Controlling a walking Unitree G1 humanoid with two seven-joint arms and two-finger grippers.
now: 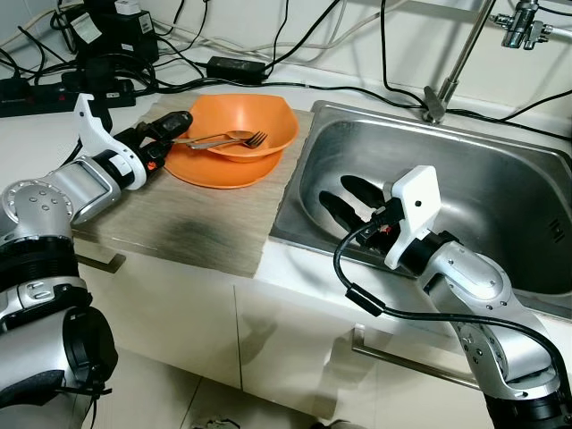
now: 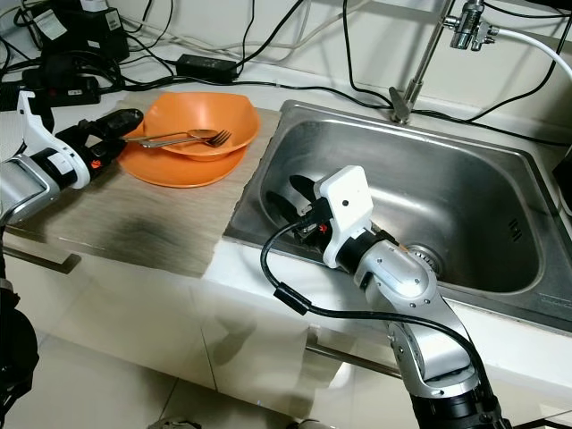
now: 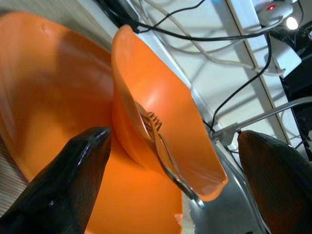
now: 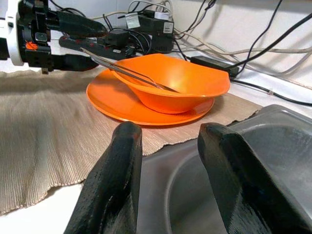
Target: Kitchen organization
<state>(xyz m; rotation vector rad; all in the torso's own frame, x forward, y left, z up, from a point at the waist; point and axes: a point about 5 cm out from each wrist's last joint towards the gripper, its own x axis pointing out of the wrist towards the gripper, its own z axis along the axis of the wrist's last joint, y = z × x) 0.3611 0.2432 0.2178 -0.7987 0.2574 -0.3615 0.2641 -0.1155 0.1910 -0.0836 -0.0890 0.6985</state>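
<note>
An orange bowl (image 1: 259, 121) sits on an orange plate (image 1: 219, 168) on the beige mat (image 1: 192, 228). A fork (image 1: 234, 140) and a spoon (image 1: 228, 135) lie together in the bowl, their handles jutting over its rim toward my left gripper (image 1: 172, 136). That gripper is open, and its fingers (image 3: 73, 170) straddle the handle ends without closing on them. My right gripper (image 1: 335, 190) is open and hangs above the steel sink (image 1: 500, 201) near its left wall, holding nothing. In the right wrist view its fingertips (image 4: 124, 141) point toward the bowl (image 4: 180, 80).
A faucet (image 1: 447, 76) stands behind the sink. Power strips, adapters and black cables (image 1: 98, 54) crowd the back of the counter behind the bowl. The mat's front part is bare. Cabinet fronts with handles (image 1: 402, 357) lie below the counter edge.
</note>
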